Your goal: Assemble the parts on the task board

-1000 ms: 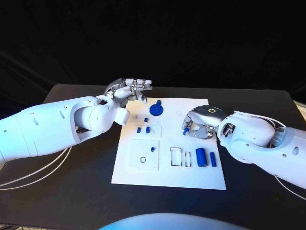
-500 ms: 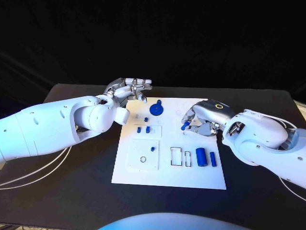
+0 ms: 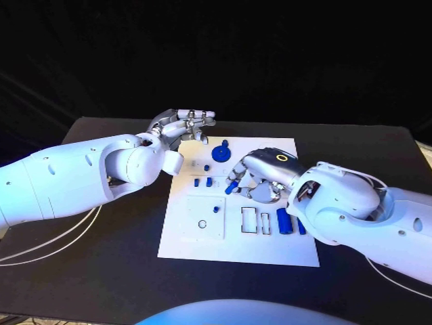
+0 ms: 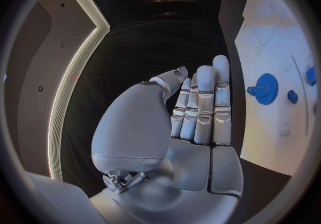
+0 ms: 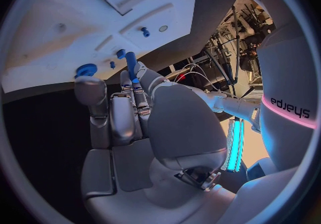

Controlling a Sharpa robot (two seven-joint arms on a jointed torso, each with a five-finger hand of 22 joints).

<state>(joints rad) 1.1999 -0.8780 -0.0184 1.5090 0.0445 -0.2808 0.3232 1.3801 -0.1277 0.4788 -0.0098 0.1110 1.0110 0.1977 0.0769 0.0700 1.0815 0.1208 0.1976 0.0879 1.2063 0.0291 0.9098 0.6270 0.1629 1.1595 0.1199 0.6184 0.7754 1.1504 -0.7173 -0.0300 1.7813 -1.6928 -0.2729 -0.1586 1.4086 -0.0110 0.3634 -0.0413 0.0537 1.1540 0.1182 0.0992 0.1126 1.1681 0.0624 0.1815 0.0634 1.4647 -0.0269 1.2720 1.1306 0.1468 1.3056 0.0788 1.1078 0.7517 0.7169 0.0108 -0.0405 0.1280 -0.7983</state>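
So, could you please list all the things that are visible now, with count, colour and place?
table: one, black, under everything.
task board: one, white, middle of the table.
gear: one, blue, far part of the board.
small pegs: two, blue, standing side by side in the board's left part.
cylinders: two, blue, lying at the board's right side.
peg: one, blue, held in the right hand's fingers.
left hand: one, silver, beyond the board's far left corner, holding nothing.
right hand: one, silver, above the board's middle.

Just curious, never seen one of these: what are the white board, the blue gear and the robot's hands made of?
Task board: probably matte white plastic, no glare. Blue gear: likely moulded plastic, uniform colour. Left hand and right hand: silvery, metal-looking with sheen, possibly coated plastic.
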